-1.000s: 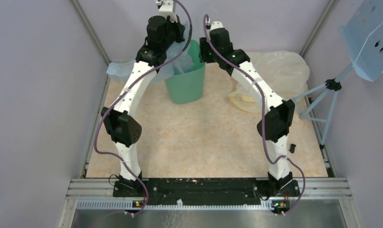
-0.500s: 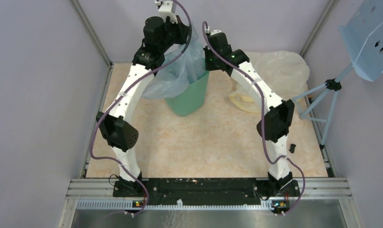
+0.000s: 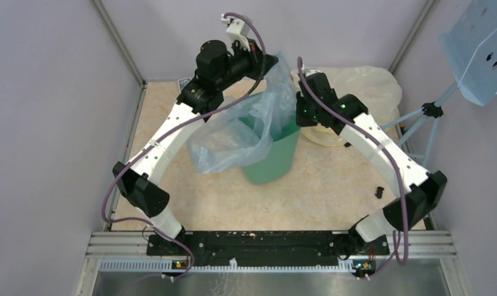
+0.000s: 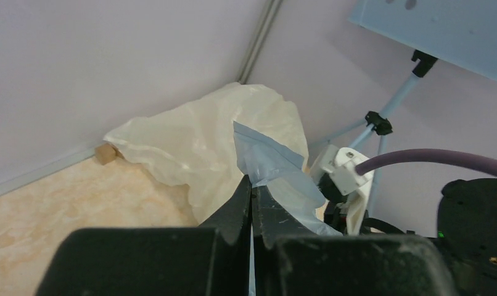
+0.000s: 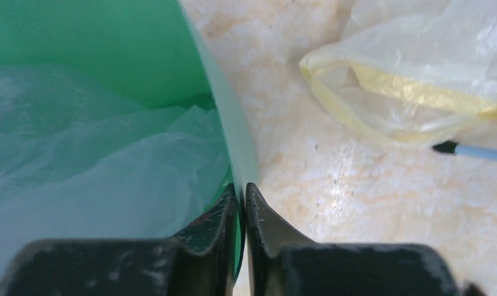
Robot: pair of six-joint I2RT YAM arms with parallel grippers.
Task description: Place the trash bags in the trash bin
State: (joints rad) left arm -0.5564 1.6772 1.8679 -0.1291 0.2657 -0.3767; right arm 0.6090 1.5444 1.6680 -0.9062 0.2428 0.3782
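The mint-green trash bin (image 3: 275,161) stands mid-table, leaning slightly. The pale blue trash bag (image 3: 232,137) hangs partly inside it and billows out over its left rim. My left gripper (image 3: 272,61) is raised above the bin and shut on the bag's top corner (image 4: 266,161); its jaws (image 4: 252,185) pinch the film. At the bin's right side, my right gripper (image 3: 298,122) is shut on the bin's thin wall (image 5: 230,132), one finger inside and one outside. Crumpled bag film (image 5: 104,179) lies inside the bin.
A cream-yellow plastic bag (image 3: 364,87) lies at the back right, close to the bin. A blue tripod (image 3: 432,112) with a perforated panel (image 3: 482,46) stands at the right wall. A small black piece (image 3: 379,192) lies at the right edge. A small block (image 4: 105,152) sits by the back wall.
Both arms swung right and nearer, and the bin came along. The left gripper raised the bag, which spread out over the bin. The right gripper closed on the bin's wall.
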